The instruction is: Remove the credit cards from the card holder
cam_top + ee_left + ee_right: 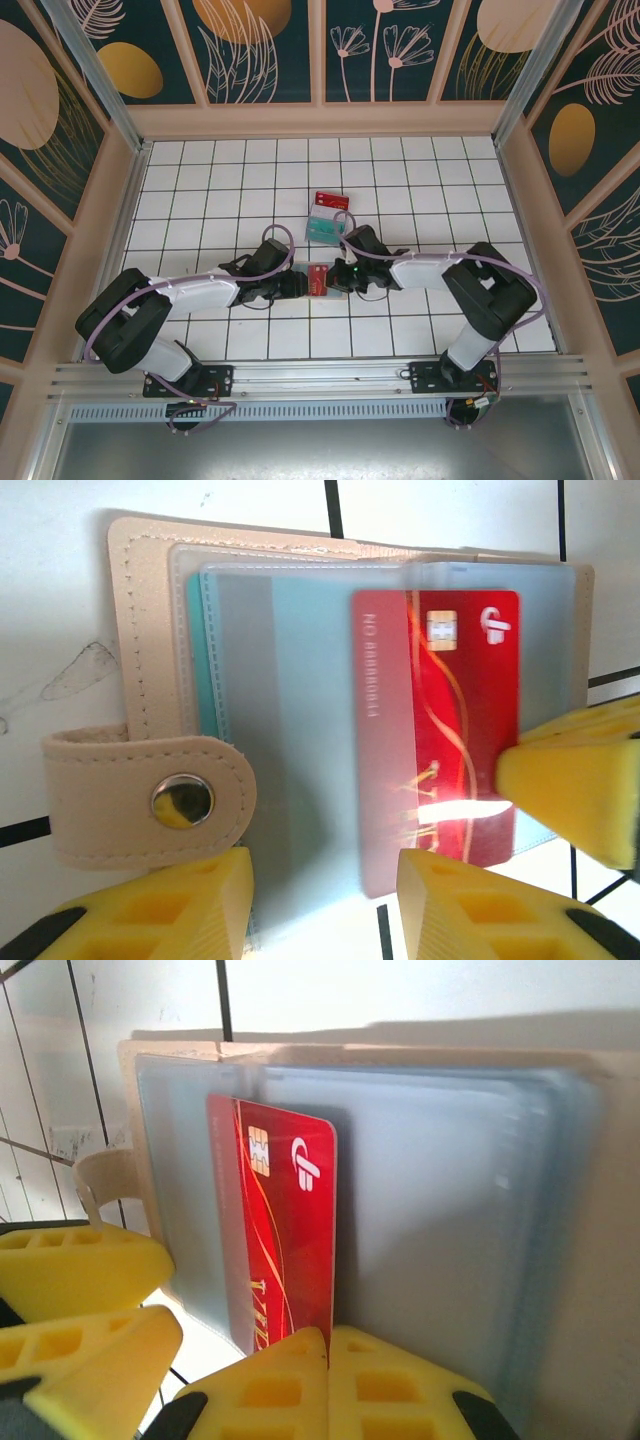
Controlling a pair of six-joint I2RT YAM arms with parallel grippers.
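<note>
Red credit card [285, 1230] half out, right fingers [262, 1392] pinched on it

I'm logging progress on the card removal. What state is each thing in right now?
card holder: open, flat on the table, snap strap undone.
red card: partly out of its clear sleeve.
right gripper: shut on the red card's edge.
left gripper: part open, straddling the holder.
removed cards: on the table.

the red card [450, 730] bears a white logo at its 1 o'clock corner and blurred embossed characters along its 9 o'clock edge, unreadable.
</note>
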